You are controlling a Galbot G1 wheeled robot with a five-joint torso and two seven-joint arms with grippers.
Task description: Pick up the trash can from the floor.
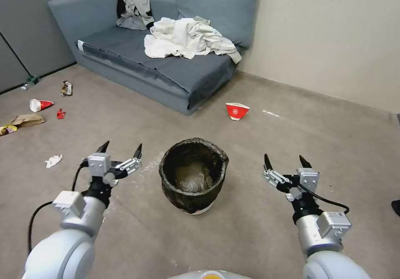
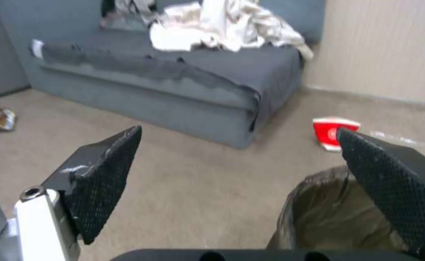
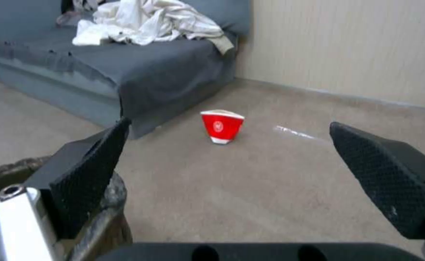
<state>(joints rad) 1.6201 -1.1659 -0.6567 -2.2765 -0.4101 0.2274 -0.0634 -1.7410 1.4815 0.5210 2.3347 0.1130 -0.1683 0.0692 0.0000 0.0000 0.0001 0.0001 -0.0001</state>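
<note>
Our left gripper (image 1: 121, 148) hangs wide open beside the trash can (image 1: 193, 174), which stands untouched on the floor (image 1: 250, 212) between our arms, while our right gripper (image 1: 286, 159), equally spread, holds nothing; lifting remains undone.

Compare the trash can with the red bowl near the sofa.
The trash can is the larger, and lined with a crinkled dark bag; the red bowl is small, red with a white rim. The can stands between the left gripper and right gripper, both with jaws open; the bowl sits farther off by the sofa. Both stand upright on the floor, untouched.
</note>
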